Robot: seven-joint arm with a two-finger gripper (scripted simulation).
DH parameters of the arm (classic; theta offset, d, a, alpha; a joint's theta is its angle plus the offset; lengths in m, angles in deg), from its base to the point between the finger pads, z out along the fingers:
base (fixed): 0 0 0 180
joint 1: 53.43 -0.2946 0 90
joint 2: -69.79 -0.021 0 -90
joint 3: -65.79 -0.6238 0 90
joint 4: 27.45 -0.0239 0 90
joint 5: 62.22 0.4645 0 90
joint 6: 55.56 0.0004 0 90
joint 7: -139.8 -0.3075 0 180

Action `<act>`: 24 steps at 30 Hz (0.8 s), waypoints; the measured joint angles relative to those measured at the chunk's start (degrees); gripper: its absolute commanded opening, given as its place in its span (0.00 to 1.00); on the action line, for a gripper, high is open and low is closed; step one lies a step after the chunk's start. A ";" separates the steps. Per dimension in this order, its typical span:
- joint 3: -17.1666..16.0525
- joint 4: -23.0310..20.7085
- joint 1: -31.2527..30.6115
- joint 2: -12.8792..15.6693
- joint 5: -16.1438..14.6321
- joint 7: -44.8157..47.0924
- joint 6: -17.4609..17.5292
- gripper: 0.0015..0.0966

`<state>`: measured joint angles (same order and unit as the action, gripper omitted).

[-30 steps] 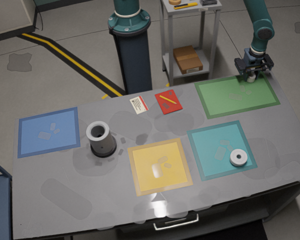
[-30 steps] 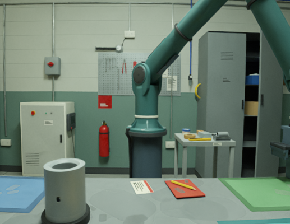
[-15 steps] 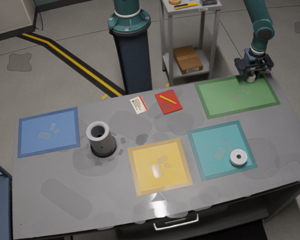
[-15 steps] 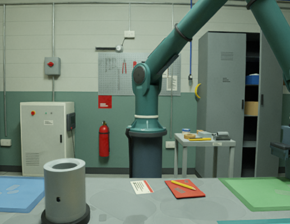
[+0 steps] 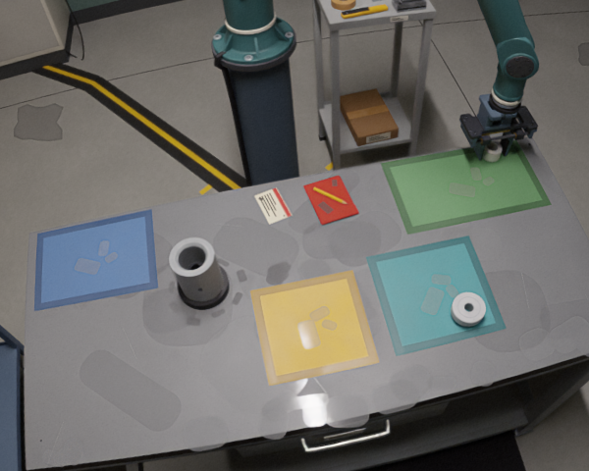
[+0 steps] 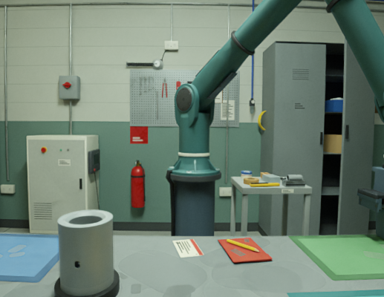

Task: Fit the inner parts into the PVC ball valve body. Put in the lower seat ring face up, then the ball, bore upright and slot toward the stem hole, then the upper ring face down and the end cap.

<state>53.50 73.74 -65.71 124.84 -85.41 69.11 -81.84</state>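
A small white part [image 5: 493, 152] sits half hidden between the fingers of my gripper [image 5: 494, 150], at the far right corner of the green mat [image 5: 465, 186]. I cannot tell which part it is. The grey valve body [image 5: 197, 272] stands upright on a black base, right of the blue mat [image 5: 95, 259], its top bore open and a small hole in its side. A white ring-shaped part [image 5: 468, 308] lies flat on the teal mat [image 5: 434, 294]. The yellow mat [image 5: 315, 325] holds no part. My gripper is low over the green mat and open around the white part.
Behind the bench stand the arm's pedestal [image 5: 257, 91] and a metal shelf cart [image 5: 368, 76] with a cardboard box. A red notebook with a yellow pencil [image 5: 331, 198] and a white card [image 5: 272, 205] lie at the bench's far middle.
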 measured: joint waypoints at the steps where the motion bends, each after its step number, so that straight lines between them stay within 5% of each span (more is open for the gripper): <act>1: 0.00 0.00 0.00 0.00 0.01 -0.01 0.00 0.67; 13: 1.73 0.05 -1.12 -0.17 3.03 -5.35 0.54 0.67; 24: 6.90 0.22 -4.50 -0.46 12.57 -21.23 1.78 0.67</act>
<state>60.40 73.95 -70.21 124.38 -72.85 47.87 -80.06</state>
